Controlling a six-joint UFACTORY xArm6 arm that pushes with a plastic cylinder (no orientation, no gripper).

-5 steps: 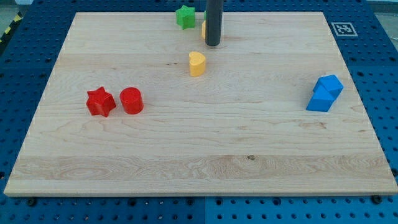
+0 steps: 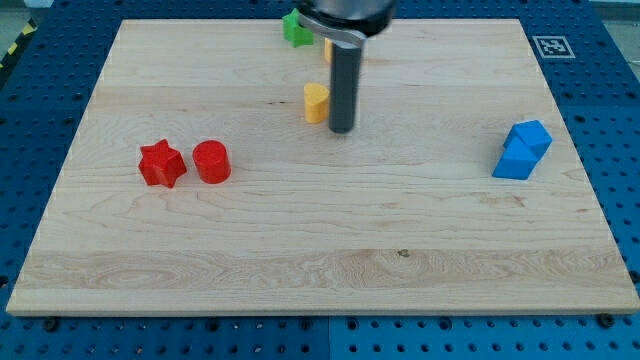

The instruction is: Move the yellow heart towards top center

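Camera view: wooden board (image 2: 300, 250) on a blue pegged table (image 2: 40, 120); my tip (image 2: 342, 130) down on the board in its upper middle, a plain rod end with nothing to open or close and nothing held. Yellow heart (image 2: 316, 102) just beside my tip on the view's left, slightly toward the view's top; contact or a narrow gap there cannot be told. Toward the view's top from my tip, partly hidden behind the rod and its mount, an orange-yellow block (image 2: 327, 48) of unclear shape; beside that, to the view's left at the board's top edge, a green star block (image 2: 295, 28), its shape mostly in view; both between the heart and the top centre. Well apart to the view's left and lower, red star (image 2: 162, 164) and red cylinder (image 2: 211, 161) nearly touching. Well apart to the view's right, two blue blocks (image 2: 522, 150) pressed together. Printed marker tag (image 2: 549, 46) at the top right corner.
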